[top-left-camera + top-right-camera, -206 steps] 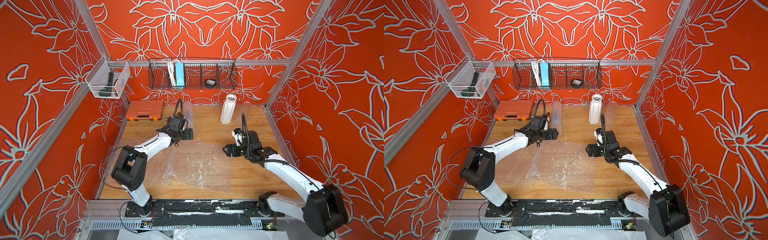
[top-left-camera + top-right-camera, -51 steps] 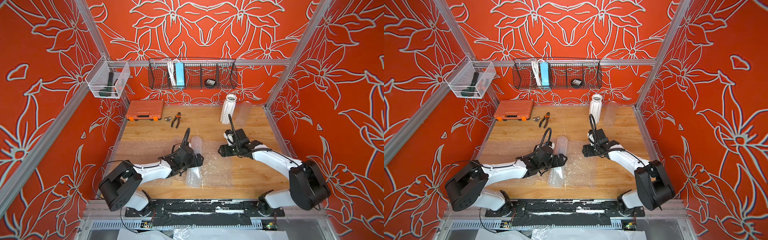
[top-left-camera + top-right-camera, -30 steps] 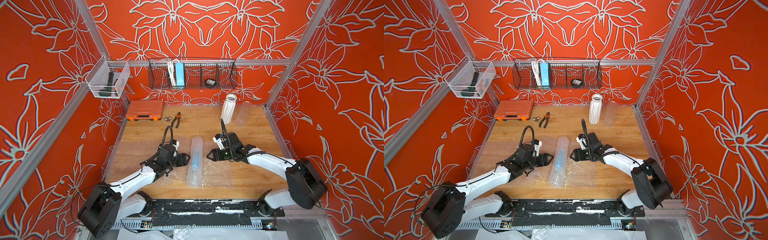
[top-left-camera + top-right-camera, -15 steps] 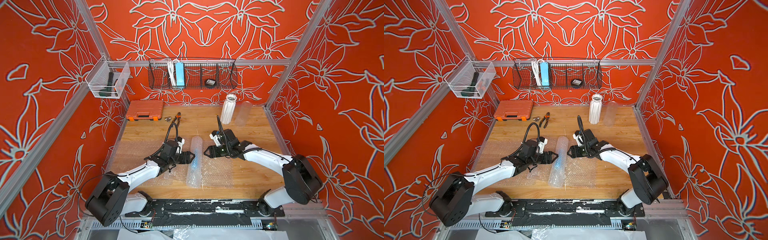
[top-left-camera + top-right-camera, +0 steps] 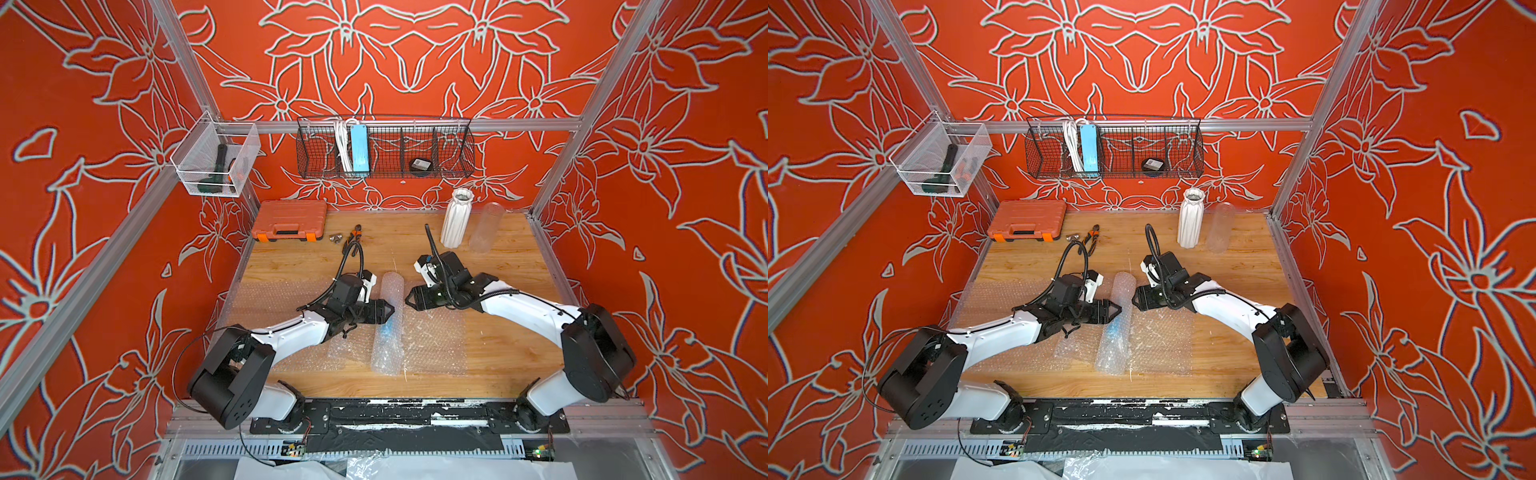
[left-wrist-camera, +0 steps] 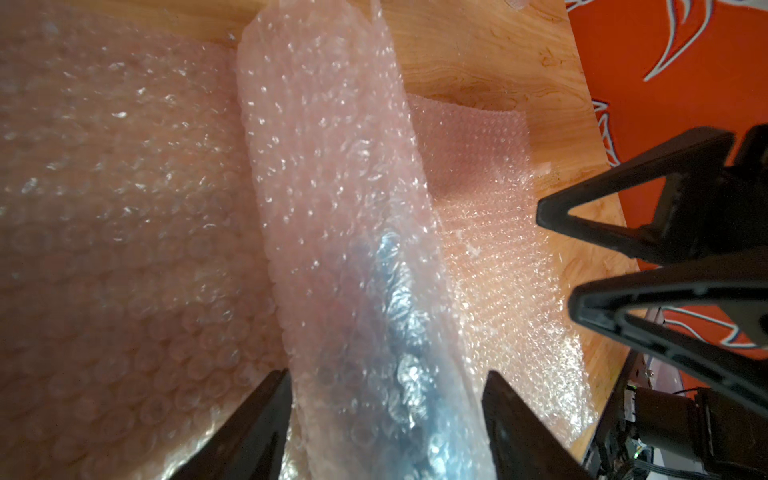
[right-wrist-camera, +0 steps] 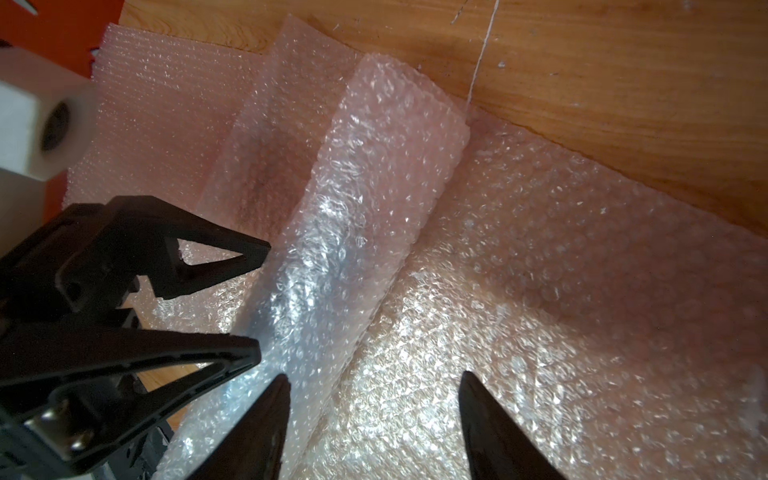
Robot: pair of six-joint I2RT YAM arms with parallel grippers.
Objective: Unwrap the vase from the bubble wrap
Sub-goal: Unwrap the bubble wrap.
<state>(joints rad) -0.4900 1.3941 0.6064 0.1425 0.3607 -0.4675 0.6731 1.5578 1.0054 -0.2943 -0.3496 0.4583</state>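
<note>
— Jaws on the two arms: spread or pressed together?
— Spread on both. Tips of the left gripper [image 5: 388,311] meet the left flank of the bubble wrap roll [image 5: 388,347]; no pinch is visible. Tips of the right gripper [image 5: 409,300] stand just beside the right flank, above a flat sheet [image 5: 434,336], holding nothing.
— Where does the roll lie, and along which axis?
— Middle of the wooden table [image 5: 498,257], on overlapping sheets. Its long axis runs from the robot's base toward the back wall. Both grippers point across that axis, facing each other with the roll between them; the left appears marginally nearer.
— Material and form?
— Clear, soft film studded with small bubbles, wound into a slack tube. A bluish form [image 6: 395,291] shows through near mid-length, probably the vase. By judgement, the coming move needs the film's free edge, drawn sideways across the axis; such film should crumple and slip rather than resist.
</note>
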